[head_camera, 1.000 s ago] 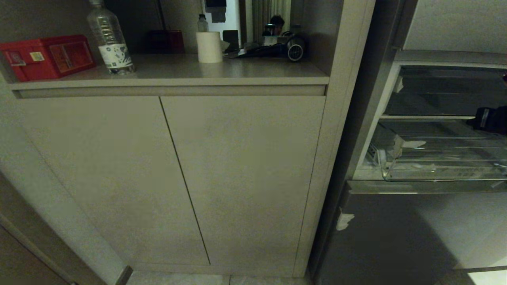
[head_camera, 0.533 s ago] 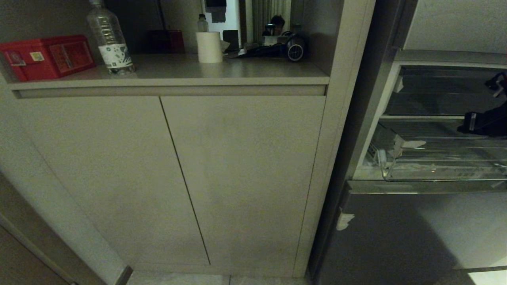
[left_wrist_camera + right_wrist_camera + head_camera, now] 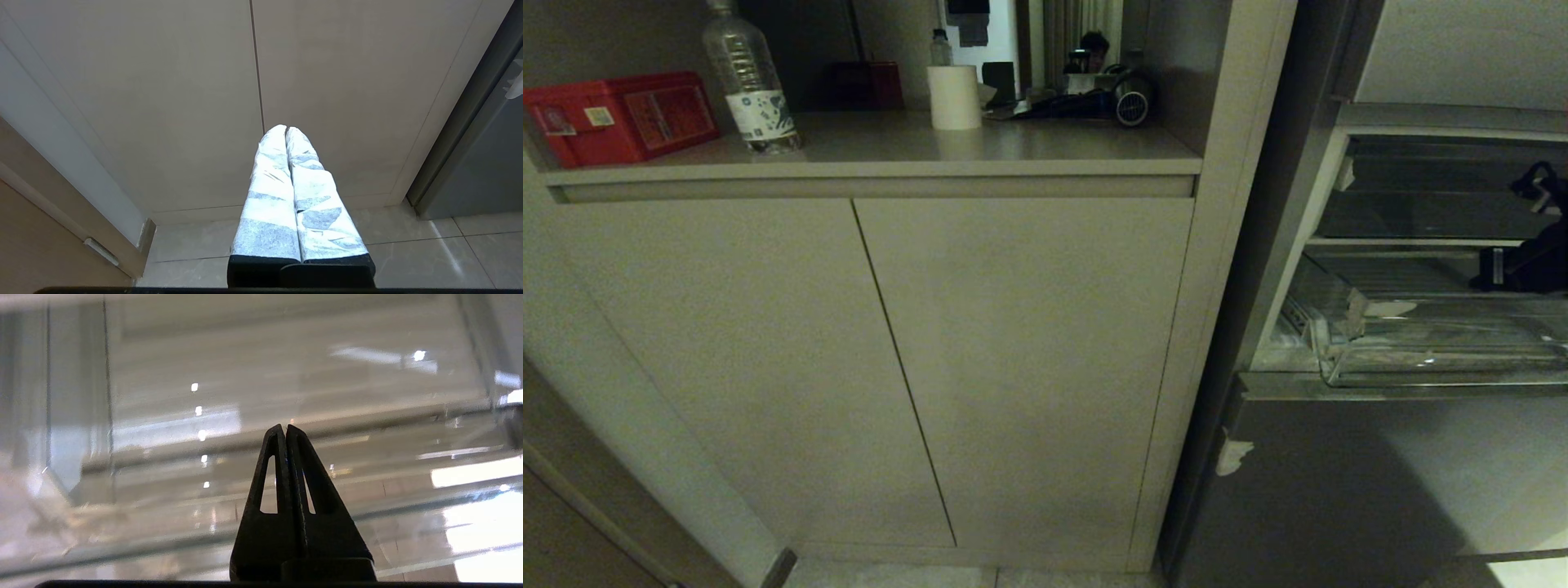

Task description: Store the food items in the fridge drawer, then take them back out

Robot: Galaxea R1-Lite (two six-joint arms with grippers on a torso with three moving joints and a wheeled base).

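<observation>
- Right gripper [image 3: 282, 428]: fingers pressed together, nothing between them, reaching into the fridge drawer [image 3: 1421, 363] at the head view's right edge.
- Drawer stands pulled out; no food items visible in any view.
- Left gripper [image 3: 285, 130]: closed, empty, parked facing the cabinet doors [image 3: 1013, 367].
- Judged step: working the drawer. Next move calls for locating the food.

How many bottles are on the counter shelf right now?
2. A large clear water bottle stands near the shelf's left end, beside the red box. A smaller bottle stands farther back, behind the white roll. The clutter at the back may hide more.
</observation>
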